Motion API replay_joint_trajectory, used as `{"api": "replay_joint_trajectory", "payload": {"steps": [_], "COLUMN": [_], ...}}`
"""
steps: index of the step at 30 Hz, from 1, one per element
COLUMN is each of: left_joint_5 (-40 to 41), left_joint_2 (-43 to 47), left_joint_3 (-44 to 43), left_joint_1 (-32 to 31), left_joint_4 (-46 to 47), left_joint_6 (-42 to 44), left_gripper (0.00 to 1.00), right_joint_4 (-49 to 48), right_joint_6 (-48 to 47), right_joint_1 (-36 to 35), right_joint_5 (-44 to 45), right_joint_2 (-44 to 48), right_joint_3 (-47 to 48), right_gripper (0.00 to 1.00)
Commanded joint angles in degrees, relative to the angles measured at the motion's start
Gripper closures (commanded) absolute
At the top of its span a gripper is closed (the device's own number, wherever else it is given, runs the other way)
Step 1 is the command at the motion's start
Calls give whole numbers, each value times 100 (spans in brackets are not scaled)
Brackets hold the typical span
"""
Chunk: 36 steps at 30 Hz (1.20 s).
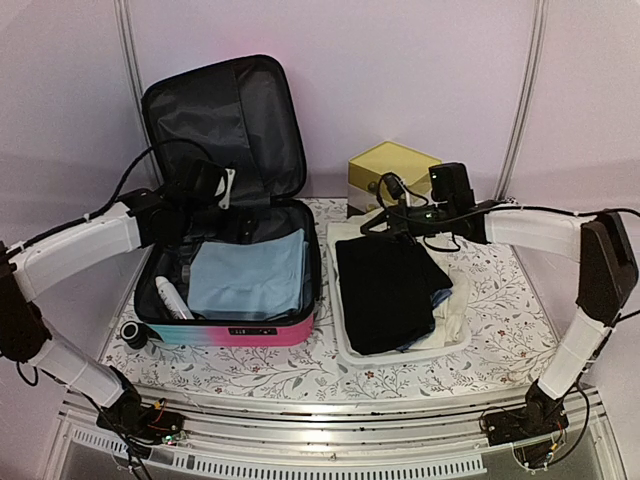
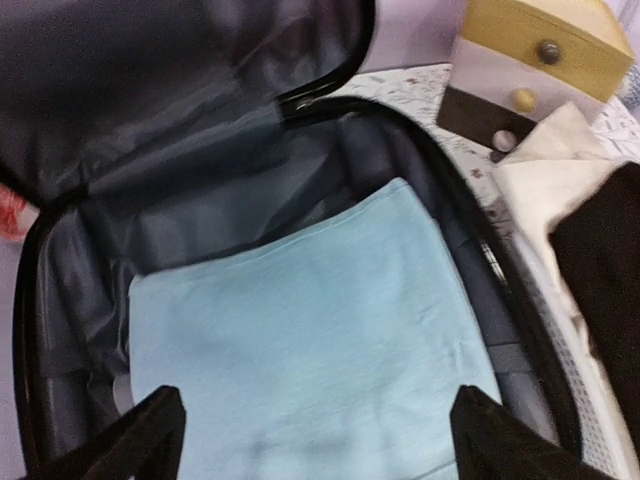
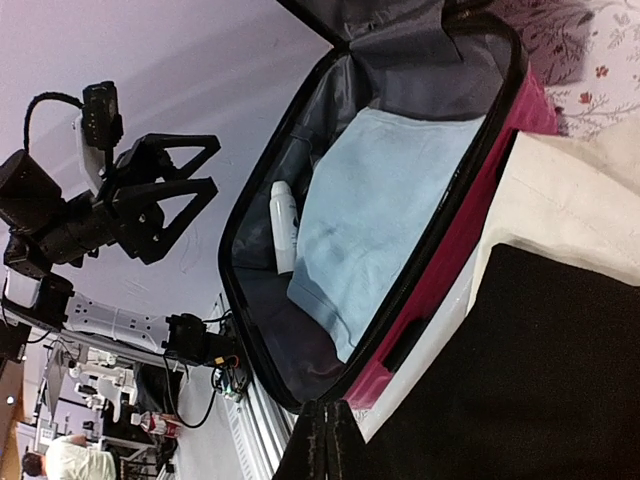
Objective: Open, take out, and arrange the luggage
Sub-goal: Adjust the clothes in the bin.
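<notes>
One open luggage (image 1: pixel 250 335) — left gripper (image 2: pixel 315 400) spread wide, empty, above it; right gripper (image 3: pixel 325 440) closed beside black clothing (image 1: pixel 385 290).

The small hard-shell suitcase (image 1: pixel 250 335) at the bench's left side has a smooth, glossy plastic shell. Its black lining (image 1: pixel 225 115) is thin, creased cloth with a faint sheen. Inside, the folded light-blue cloth (image 1: pixel 245 275) looks soft and matt, and the white tube (image 1: pixel 172 297) is smooth plastic. Toward the right edge, the white plastic basket (image 1: pixel 420 355) holds matt black cloth (image 1: pixel 385 290) over cream cloth (image 1: pixel 458 315). The yellow-topped box (image 1: pixel 395 160) at the far edge looks like matt painted wood. The flower-printed bench cover (image 1: pixel 500 310) is smooth.
</notes>
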State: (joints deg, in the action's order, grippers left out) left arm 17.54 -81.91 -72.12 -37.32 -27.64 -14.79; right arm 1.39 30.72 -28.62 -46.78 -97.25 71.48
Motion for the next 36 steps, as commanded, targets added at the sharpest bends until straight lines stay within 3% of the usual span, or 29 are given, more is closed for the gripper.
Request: {"api": "replay_joint_trajectory", "payload": {"steps": [1, 5, 9, 15, 21, 25, 31, 36], "left_joint_5": [-289, -1048, -1174, -1402, -1482, -1694, -1971, -1888], "left_joint_2": [540, 706, 704, 761, 825, 794, 852, 1007], "left_joint_3": [737, 1185, 1393, 1617, 1772, 1894, 2069, 2045], "left_joint_1": [576, 1283, 1607, 1866, 1960, 1978, 1987, 1988], "left_joint_4": [-306, -202, -159, 107, 246, 347, 469, 218], "left_joint_6": [-102, -304, -365, -552, -700, -698, -779, -604], "left_gripper": [2, 2, 2, 2, 2, 2, 3, 3], "right_joint_4": [-719, -1004, -1010, -764, 438, 122, -530, 116], "right_joint_6": [529, 739, 844, 660, 27, 353, 617, 188], "right_joint_1": [34, 249, 450, 441, -15, -384, -601, -619], "right_joint_5": [-473, -492, -358, -608, -486, -424, -76, 683], "right_joint_2": [-739, -1578, -1788, -628, 765, 1188, 460, 197], "right_joint_3": [44, -155, -425, -716, -982, -1821, -2452, -2276], "right_gripper": [98, 98, 98, 97, 97, 97, 97, 98]}}
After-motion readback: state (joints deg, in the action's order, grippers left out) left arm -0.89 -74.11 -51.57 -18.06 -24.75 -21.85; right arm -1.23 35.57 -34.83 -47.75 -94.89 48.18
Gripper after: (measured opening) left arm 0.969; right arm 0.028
